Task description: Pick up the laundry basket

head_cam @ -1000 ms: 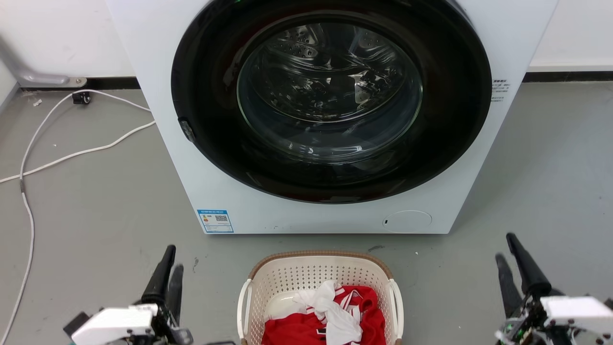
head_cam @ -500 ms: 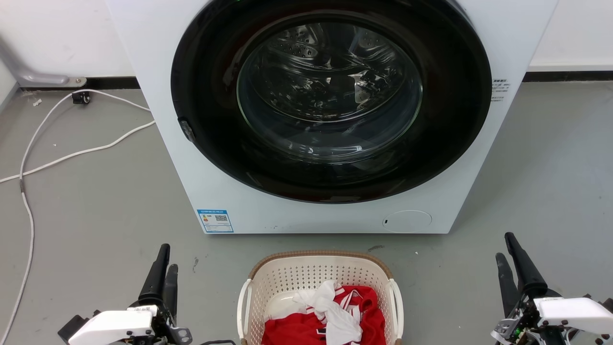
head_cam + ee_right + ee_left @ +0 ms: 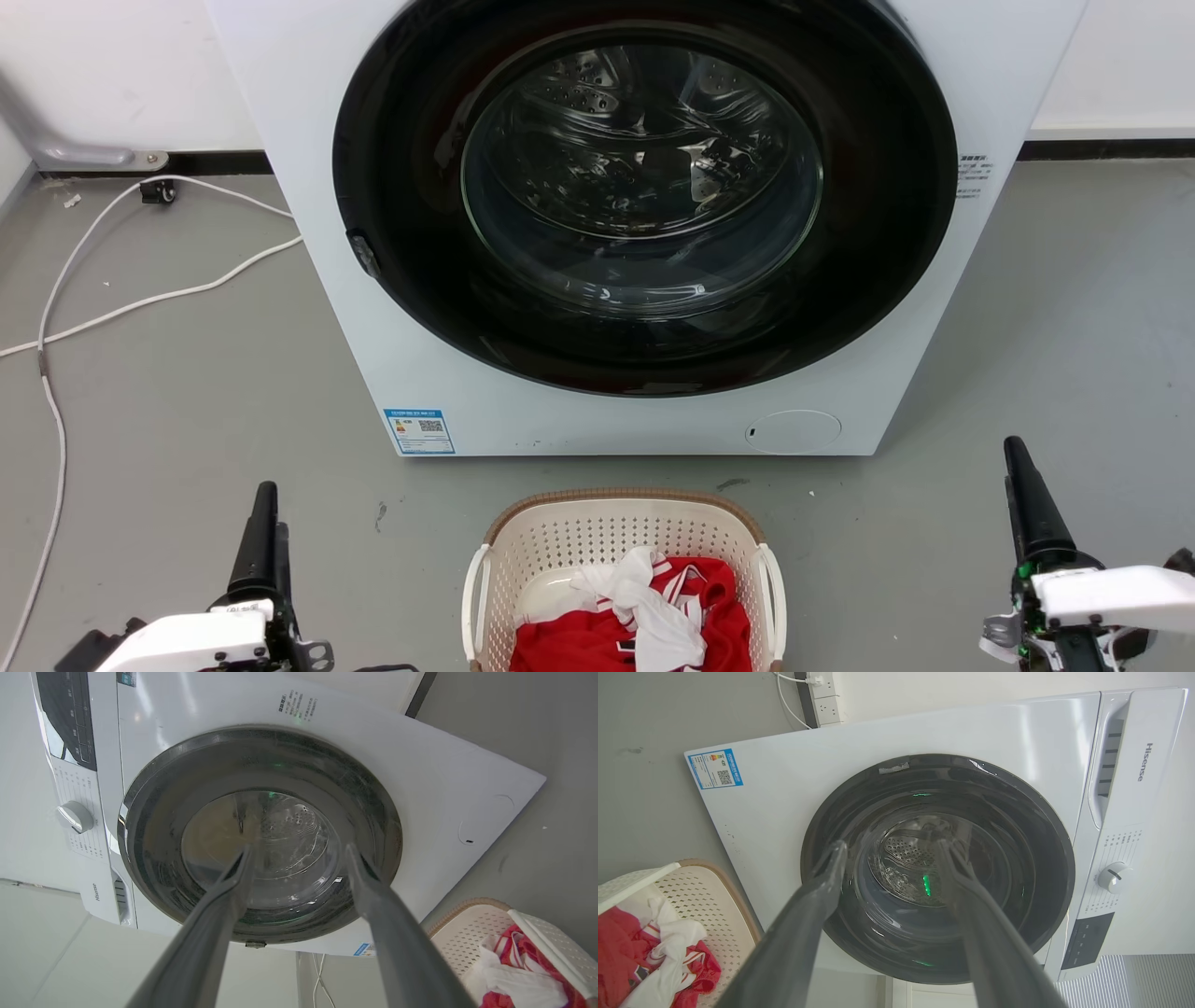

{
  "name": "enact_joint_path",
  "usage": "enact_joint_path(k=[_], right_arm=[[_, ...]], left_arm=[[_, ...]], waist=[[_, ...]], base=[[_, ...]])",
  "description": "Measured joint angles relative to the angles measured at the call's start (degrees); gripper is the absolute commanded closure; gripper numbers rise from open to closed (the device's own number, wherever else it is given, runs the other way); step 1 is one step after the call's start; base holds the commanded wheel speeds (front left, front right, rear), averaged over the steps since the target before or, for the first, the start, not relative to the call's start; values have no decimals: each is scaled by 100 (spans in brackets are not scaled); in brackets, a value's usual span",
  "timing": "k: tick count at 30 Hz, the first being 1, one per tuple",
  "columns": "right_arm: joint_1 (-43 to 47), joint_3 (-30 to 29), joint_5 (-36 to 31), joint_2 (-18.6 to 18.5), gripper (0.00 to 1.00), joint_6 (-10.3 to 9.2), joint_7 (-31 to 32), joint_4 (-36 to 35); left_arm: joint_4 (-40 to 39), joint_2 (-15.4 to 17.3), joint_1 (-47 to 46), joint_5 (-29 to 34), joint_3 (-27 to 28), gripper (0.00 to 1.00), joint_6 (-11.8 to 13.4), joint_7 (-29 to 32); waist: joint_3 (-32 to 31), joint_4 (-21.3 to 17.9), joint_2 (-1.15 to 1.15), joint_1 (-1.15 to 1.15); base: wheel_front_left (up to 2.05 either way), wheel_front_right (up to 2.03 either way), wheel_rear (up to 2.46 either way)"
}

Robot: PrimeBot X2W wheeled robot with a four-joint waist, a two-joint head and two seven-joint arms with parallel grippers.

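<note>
"Hisense" runs in grey down the control panel of the white front-loading washing machine (image 3: 1017, 742) in the left wrist view (it appears again, smaller, beside the drawer in the right wrist view). A blue label (image 3: 419, 430) with a QR code sits at the lower left corner of the machine's front. Its small print is too fine to read, as are the dark lines of print (image 3: 971, 175) near the right edge and the markings round the control dial (image 3: 1111, 877). The round glass door (image 3: 644, 187) is closed, and reflections dim the steel drum behind it.

The laundry basket (image 3: 607, 537) stands on the grey floor just in front of the machine, between the two arms and apart from both. The bottom edge of the head view cuts off its near half. Red and white clothes (image 3: 644, 607) lie in it.

The left gripper (image 3: 891, 847) has its fingers spread with a clear gap, holding nothing and pointing at the door. The right gripper (image 3: 299, 851) is the same. In the head view each is seen edge-on, so the gap cannot be judged there. A white cable (image 3: 149, 300) trails off the left edge of the head view.
</note>
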Motion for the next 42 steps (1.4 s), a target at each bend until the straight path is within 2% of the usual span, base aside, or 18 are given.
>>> enact_joint_path(k=[7,14,17,21,27,37,42], right_arm=[[0,5,-1059,2,0,0,-151,-309],[-2,22,-2093,1,0,0,-286,-724],[-2,66,-2553,1,0,0,-342,-895],[0,159,-3126,1,0,0,-409,-1098],[80,244,-3782,1,0,0,-512,-1250],[137,288,-4544,0,0,1,-675,-1379],[170,331,-4901,0,0,1,-753,-1388]], left_arm=[[-167,0,-1,611,190,0,0,-143],[-621,2,0,1517,171,0,4,-268],[-821,3,16,1783,101,0,97,-326],[-1017,3,101,2203,-77,0,129,-412],[-1369,5,168,3201,-411,0,141,-513],[-1666,10,254,4949,-1230,0,190,-664],[-1720,12,254,5535,-1490,0,334,-731]], waist=[[2,4,0,0],[27,0,0,0],[37,-4,0,0],[47,-9,0,0],[59,-22,0,0],[78,-46,0,0],[83,-52,0,0]], base=[[0,0,0],[0,0,0],[0,0,0],[0,0,0],[0,0,0],[0,0,0],[0,0,0]])
